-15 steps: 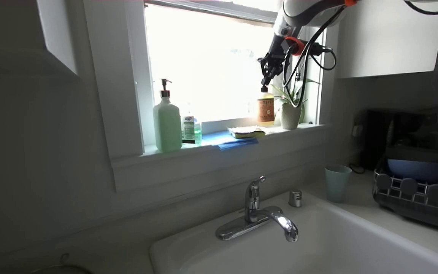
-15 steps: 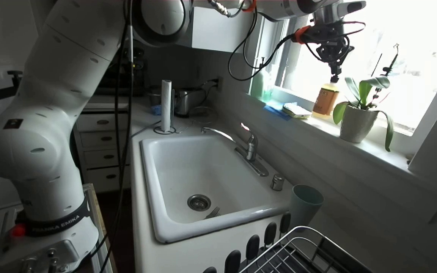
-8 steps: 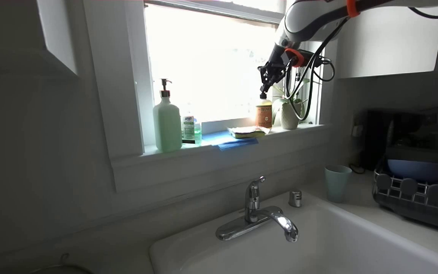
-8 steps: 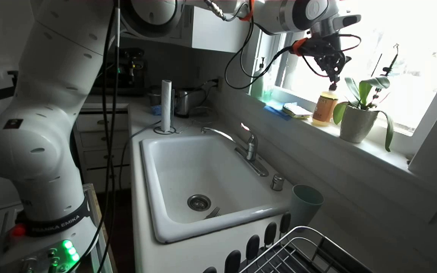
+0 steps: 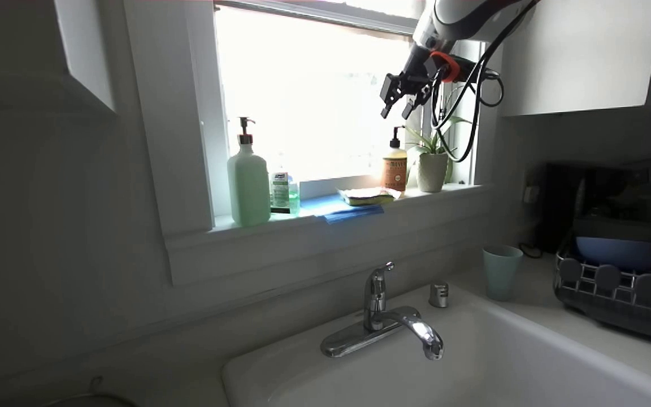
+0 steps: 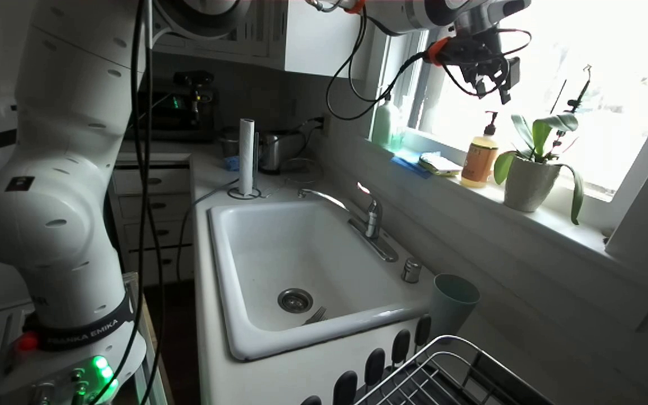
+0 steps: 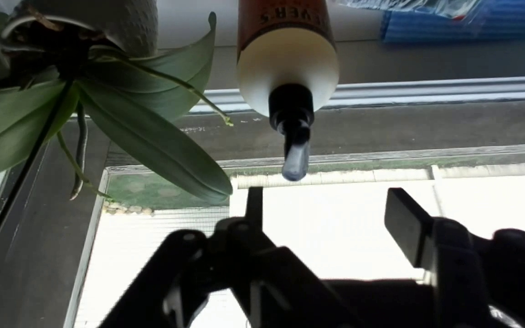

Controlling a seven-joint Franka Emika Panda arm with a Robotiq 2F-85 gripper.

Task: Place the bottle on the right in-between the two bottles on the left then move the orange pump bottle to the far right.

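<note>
The orange pump bottle [image 5: 394,169] stands upright on the window sill [image 6: 490,192], beside the potted plant. Its black pump top [image 7: 291,107] is free of the fingers. Above it hangs my gripper [image 5: 396,113], its jaws apart with only window light between them in the wrist view. A small gap separates the fingertips [image 6: 505,97] from the pump. At the sill's left end in an exterior view are a tall green pump bottle [image 5: 249,183] and a small labelled bottle [image 5: 280,192] close beside it; whether another is partly hidden there I cannot tell.
The potted orchid [image 6: 531,180] spreads leaves [image 7: 162,150] close to the gripper. A sponge [image 5: 368,195] and blue cloth [image 5: 354,213] lie on the sill left of the orange bottle. Below are the faucet [image 5: 379,299], sink [image 6: 228,292], cup [image 5: 500,271] and dish rack [image 6: 442,360].
A second ago my gripper was shut on the orange bottle's pump, holding it slightly higher. The bottle came down onto the sill; the jaws have since parted and risen off it.
</note>
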